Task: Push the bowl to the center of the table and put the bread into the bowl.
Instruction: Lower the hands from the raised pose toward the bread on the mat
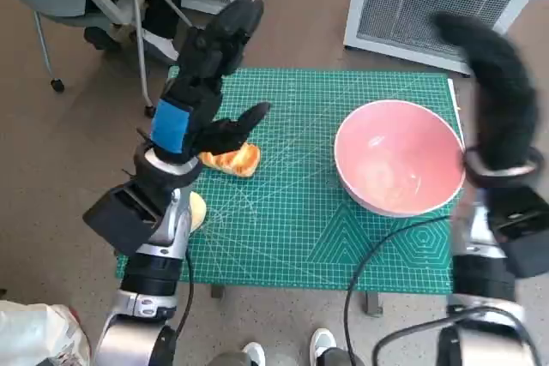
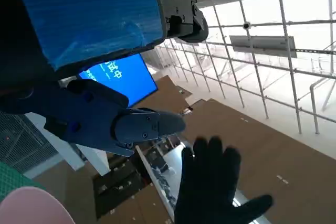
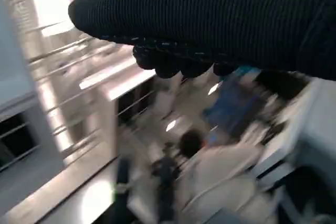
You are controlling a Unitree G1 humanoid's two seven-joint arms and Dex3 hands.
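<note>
A pink bowl (image 1: 398,167) sits on the right part of the green cutting mat (image 1: 292,220), close to its right edge. A golden piece of bread (image 1: 233,160) lies on the mat's left part. My left hand (image 1: 199,83) is raised above the bread with fingers spread, holding nothing; the thumb hangs high over the bread. My right hand (image 1: 493,83) in the black glove is lifted above the bowl's right rim, blurred, holding nothing. The left wrist view shows a sliver of the bowl (image 2: 31,208) and the gloved right hand (image 2: 212,187).
A white grilled appliance (image 1: 437,2) stands behind the table at the right. A chair and a seated person's legs (image 1: 146,6) are at the back left. A black cable (image 1: 377,255) runs over the mat's front. A round yellowish thing (image 1: 197,210) lies by my left forearm.
</note>
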